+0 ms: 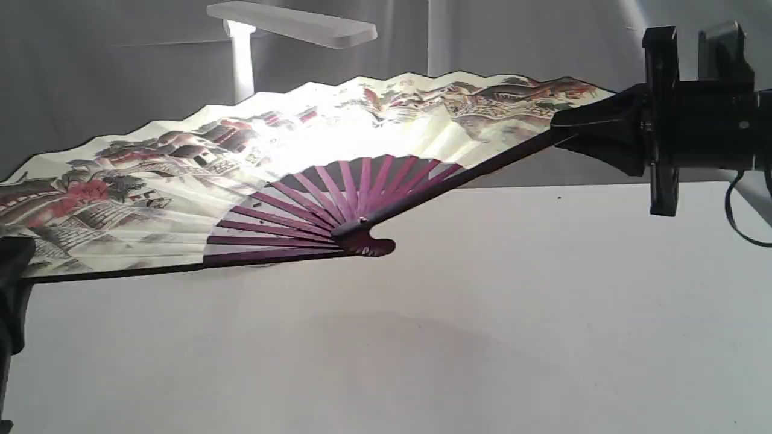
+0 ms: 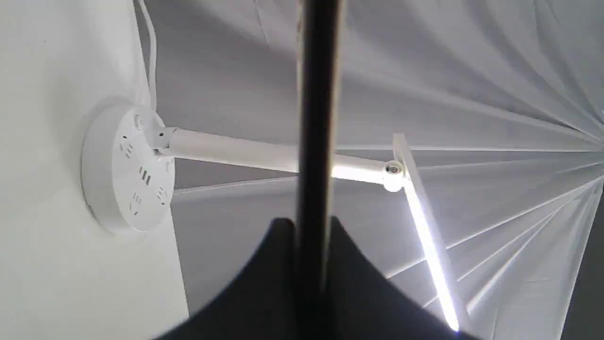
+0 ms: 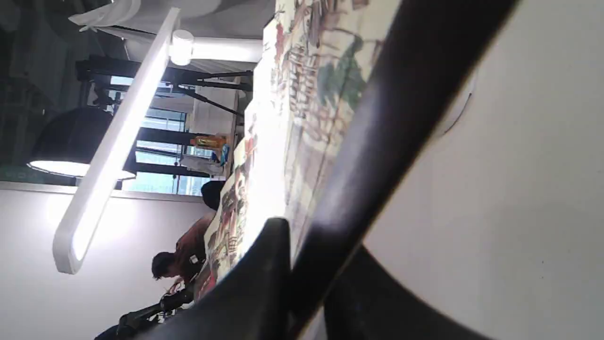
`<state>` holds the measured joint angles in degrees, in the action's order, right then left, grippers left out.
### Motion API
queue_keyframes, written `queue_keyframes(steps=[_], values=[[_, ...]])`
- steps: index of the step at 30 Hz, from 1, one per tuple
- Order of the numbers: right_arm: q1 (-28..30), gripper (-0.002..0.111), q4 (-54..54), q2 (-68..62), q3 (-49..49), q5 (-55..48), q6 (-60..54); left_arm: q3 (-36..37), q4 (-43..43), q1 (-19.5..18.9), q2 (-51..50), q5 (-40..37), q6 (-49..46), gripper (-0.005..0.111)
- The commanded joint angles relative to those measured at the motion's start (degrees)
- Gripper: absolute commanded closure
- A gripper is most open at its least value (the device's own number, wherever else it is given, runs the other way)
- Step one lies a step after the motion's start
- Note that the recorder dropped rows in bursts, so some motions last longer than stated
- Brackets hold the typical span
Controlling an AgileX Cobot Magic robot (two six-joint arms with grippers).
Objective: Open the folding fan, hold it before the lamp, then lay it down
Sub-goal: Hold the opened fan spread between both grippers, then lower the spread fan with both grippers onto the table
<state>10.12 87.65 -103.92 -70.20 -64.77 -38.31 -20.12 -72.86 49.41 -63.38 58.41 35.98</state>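
Folding fan spread: pleated painted paper, slim maroon ribs.

In the exterior view you get only a dark piece of the left fingers. The frame edge cuts them, along with the end of the folding fan they pinch. Between the two pairs of fingers the fan's leaf hides the lamp from its upper stem down, base included. Behind the right fingers the arm runs out of frame. In the left wrist view the fingers are a dark blur, and the guard between them is a soft black strip crossing the lamp's stem. In the right wrist view the fingers and the other guard are blurred too. Past them the leaf covers the stem's far part.
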Motion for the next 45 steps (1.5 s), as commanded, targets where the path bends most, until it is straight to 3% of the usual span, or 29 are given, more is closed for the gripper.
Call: queue_keyframes(steps=[1,10,27,34,45], values=[[1.8,0.108,-2.6,0.3,0.1,8.7,-3.3,0.5,-2.5,-1.5,1.2,8.7,0.0,0.107],[1.8,0.108,-2.6,0.3,0.1,11.1,-3.2,0.5,-3.2,-1.5,0.1,5.0,1.3,0.106],[2.1,0.108,-5.3,-4.9,0.1,14.3,-0.6,0.5,0.3,-1.5,-14.4,3.8,12.6,0.106],[4.8,0.108,-6.8,-5.2,0.1,14.9,-0.6,0.2,5.1,-1.5,-19.2,2.6,20.4,0.106],[9.4,0.108,-12.2,-5.2,0.1,15.1,-0.4,-5.2,6.5,-1.5,-27.4,-0.5,22.5,0.106]])
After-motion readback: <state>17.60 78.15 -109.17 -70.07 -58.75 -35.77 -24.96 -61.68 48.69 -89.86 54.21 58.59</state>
